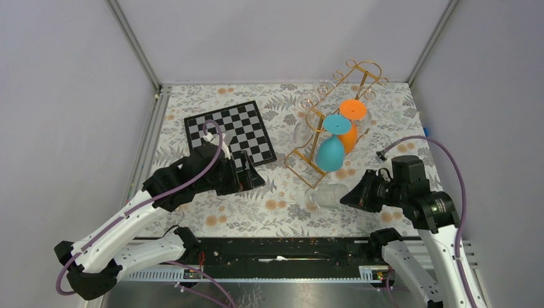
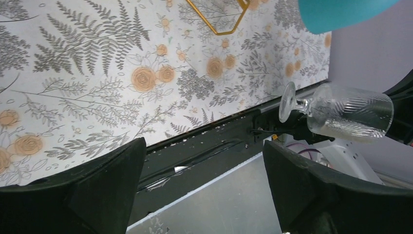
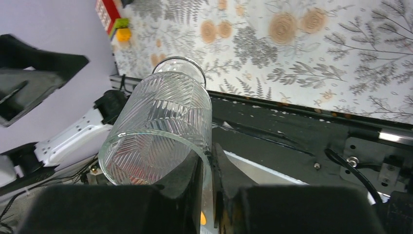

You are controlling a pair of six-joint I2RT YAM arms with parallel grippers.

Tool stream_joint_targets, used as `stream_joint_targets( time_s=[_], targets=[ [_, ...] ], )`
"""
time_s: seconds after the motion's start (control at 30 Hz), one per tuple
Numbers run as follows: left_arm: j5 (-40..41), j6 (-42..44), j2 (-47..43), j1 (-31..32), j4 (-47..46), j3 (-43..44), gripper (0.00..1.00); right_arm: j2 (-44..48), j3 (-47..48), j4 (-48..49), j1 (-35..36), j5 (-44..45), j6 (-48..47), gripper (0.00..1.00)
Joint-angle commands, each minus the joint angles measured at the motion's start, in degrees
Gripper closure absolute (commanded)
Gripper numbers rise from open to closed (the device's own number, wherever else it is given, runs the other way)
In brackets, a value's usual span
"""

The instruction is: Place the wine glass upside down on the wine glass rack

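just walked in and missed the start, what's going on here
The right hand is pinching the rim of a clear glass and holding it on its side in the air, short of the gold rack. A teal glass and an orange glass already hang upside down on that rack. The left hand is open and empty, by the chessboard.

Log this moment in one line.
right fingers: shut on clear wine glass rim, sideways | left fingers: open, empty | wine glass rack: teal glass, orange glass hung
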State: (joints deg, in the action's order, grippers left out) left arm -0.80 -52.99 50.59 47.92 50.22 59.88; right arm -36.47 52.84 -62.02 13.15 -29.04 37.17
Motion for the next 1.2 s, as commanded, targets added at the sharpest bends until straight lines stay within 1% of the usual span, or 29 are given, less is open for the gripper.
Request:
stream_joint_targets(
  time_s=[0.0, 0.17, 0.33, 0.47, 0.7, 0.9, 1.03, 1.1, 1.17],
  targets=[
    [-4.55, -0.06, -0.82, -0.29, -4.29, 1.29, 0.03, 0.32, 7.07, 3.73, 2.7, -0.86, 5.09, 1.0],
    [-7.42, 1.01, 0.41, 0.81, -5.99, 3.36, 0.1, -1.44, 11.04, 4.92, 5.67, 0.55, 6.71, 1.0],
    [-6.97, 1.87, 5.3, 5.99, -7.86, 7.61, 0.13, -2.76, 12.23, 6.49, 8.78, 2.26, 8.2, 1.0],
    [-7.08, 1.62, 8.62, 9.03, -9.68, 9.96, 0.19, -3.33, 12.46, 7.55, 11.03, 3.2, 9.27, 1.0],
    [-8.29, -0.38, 12.96, 12.43, -15.67, 9.4, 0.38, -3.7, 12.46, 9.5, 12.83, 3.54, 10.5, 1.0],
    [-8.11, -1.77, 16.14, 14.52, -19.45, 8.37, 0.46, -3.52, 12.66, 9.92, 13.44, 3.26, 11.14, 1.0],
    [-7.12, -2.85, 16.48, 14.83, -22.59, 6.78, 0.51, -3.32, 12.67, 10.37, 13.65, 2.92, 11.83, 1.0],
    [-7.01, -3.28, 16.66, 14.84, -24.08, 6.14, 0.54, -3.17, 12.79, 10.38, 13.75, 2.97, 11.95, 1.0],
    [-7.39, -3.43, 17.3, 14.83, -24.79, 6.12, 0.59, -2.89, 12.85, 10.42, 13.75, 2.99, 12.25, 1.0]
  ],
)
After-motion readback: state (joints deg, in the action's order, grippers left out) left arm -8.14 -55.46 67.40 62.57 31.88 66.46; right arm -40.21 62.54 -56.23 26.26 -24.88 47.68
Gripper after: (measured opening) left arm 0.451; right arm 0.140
